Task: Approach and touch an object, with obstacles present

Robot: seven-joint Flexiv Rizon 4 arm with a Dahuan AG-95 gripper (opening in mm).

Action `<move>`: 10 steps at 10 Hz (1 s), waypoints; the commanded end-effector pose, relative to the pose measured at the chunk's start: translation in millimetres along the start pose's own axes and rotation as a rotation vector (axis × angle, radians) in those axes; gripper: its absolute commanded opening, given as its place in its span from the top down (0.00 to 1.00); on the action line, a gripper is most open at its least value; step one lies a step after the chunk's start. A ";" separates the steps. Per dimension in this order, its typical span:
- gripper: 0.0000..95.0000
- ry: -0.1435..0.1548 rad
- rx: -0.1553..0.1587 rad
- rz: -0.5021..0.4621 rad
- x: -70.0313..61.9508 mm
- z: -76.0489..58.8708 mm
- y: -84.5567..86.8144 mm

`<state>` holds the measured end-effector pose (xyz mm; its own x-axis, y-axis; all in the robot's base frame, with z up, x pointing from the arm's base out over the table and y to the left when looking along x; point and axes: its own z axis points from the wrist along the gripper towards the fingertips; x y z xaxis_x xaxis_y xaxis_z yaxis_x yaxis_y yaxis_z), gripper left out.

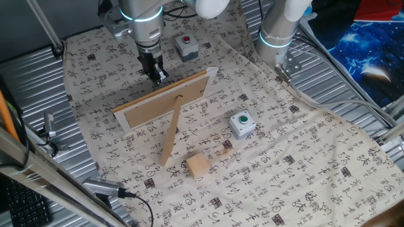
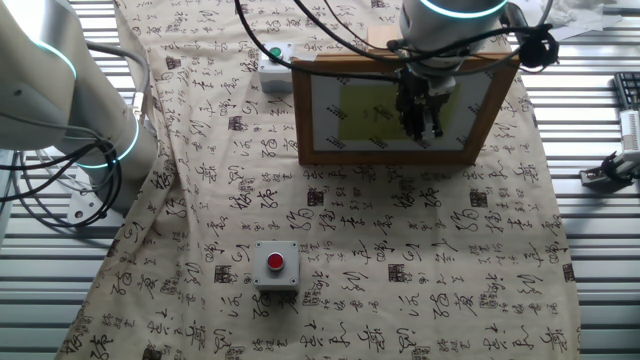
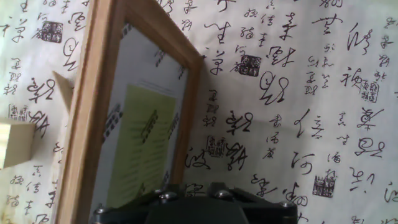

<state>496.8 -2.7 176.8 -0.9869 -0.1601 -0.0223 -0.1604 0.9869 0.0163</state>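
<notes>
The plain light-wood cube (image 1: 197, 166) sits on the patterned cloth near the front, by the foot of the prop leg (image 1: 171, 137). It also shows at the left edge of the hand view (image 3: 15, 144) and just past the frame's top edge in the other fixed view (image 2: 378, 38). The wooden picture frame (image 1: 165, 101) stands between my gripper (image 1: 155, 73) and the cube. My gripper hangs on the frame's glass side (image 2: 421, 118), fingers close together and empty. Only its dark base shows in the hand view (image 3: 191, 198).
A grey box with a green button (image 1: 242, 124) stands right of the cube. A grey box with a red button (image 1: 186, 45) stands behind my gripper (image 2: 276, 264). A second robot arm's base (image 1: 278, 34) stands at the back right. Metal table ridges surround the cloth.
</notes>
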 end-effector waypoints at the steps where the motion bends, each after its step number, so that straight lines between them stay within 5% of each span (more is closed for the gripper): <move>1: 1.00 -0.001 -0.002 0.028 2.9 -2.4 -2.7; 3: 1.00 -0.011 0.001 0.046 4.0 -4.0 -4.5; 8: 1.00 0.016 0.020 0.084 3.3 -5.7 -5.8; 10: 1.00 0.015 -0.003 0.024 8.7 -12.5 -8.9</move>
<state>488.7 -13.5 190.8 -0.9950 -0.0994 0.0006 -0.0994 0.9950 0.0054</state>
